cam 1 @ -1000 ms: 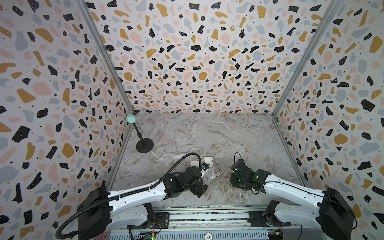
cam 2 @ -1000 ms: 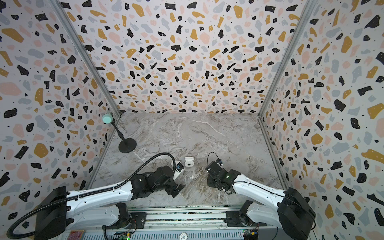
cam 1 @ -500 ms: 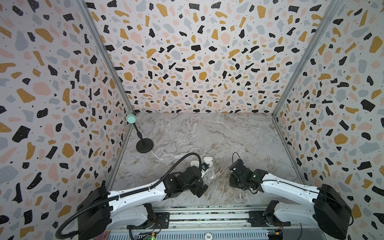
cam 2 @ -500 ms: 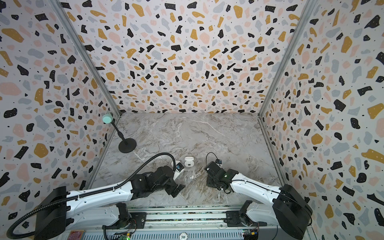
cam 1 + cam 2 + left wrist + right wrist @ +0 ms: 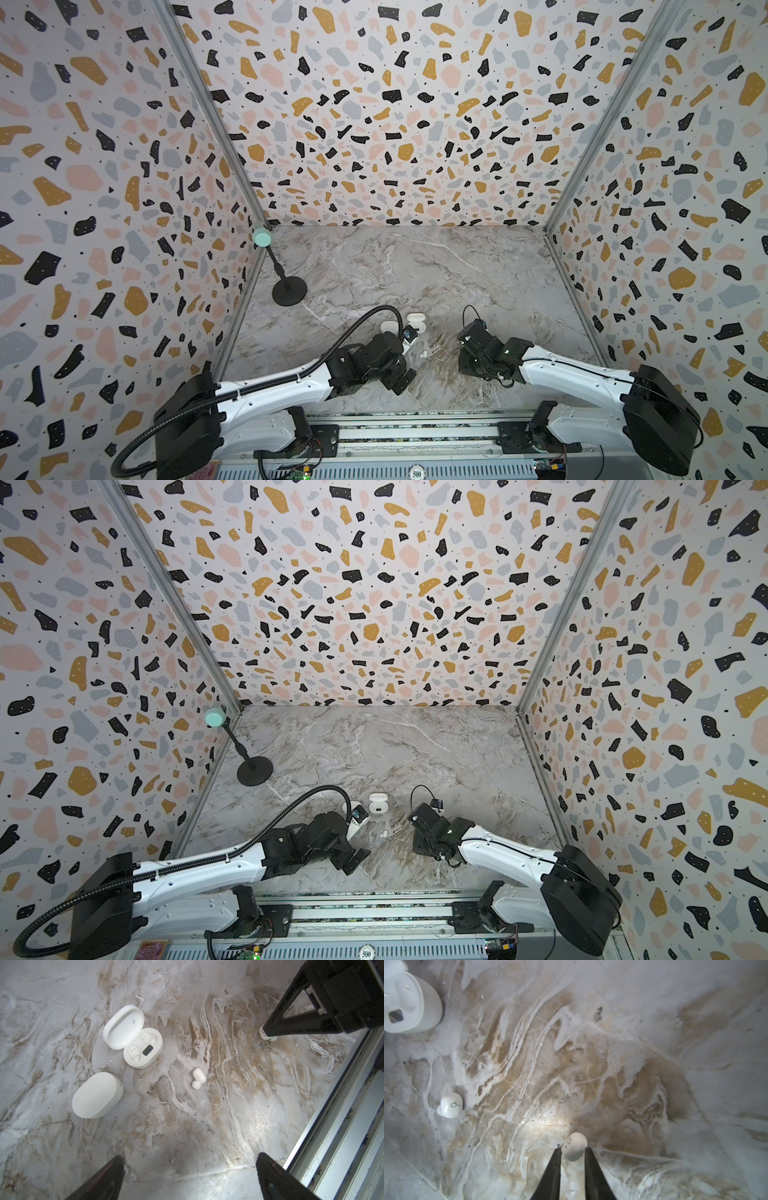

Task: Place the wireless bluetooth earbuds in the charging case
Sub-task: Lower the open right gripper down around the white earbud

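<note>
Right gripper (image 5: pixel 573 1151): black fingers pointed down at the table, jaws drawn narrow and still closing on both flanks of an earbud (image 5: pixel 575 1144), not yet pinching it. This is a white bud with a small ring mark on its face, resting on the marble table (image 5: pixel 415 270); in the left wrist view it shows only as a sliver under one fingertip. Loose earbud (image 5: pixel 450 1105): white, lying on bare table, untouched, roughly between the right gripper and the open charging case (image 5: pixel 138 1065), somewhat off the straight line, and a mere white speck in both top views. Open charging case: lid hinged back, both sockets uncovered and unfilled, with a small dark window between them. Closed case (image 5: pixel 96 1095): white pebble shape, lid down, just beside the open one with a narrow gap between them; in a top view it is partly hidden behind the left arm's wrist. Left gripper (image 5: pixel 190 1157): jaws spread wide over bare table, apart from both cases and both buds, near the aluminium rail (image 5: pixel 332 1126) at the table's front edge. Black stand (image 5: pixel 289 291): round base, teal head, by the left wall, well apart from everything else. Terrazzo walls (image 5: pixel 374 104): on three sides of the table.
</note>
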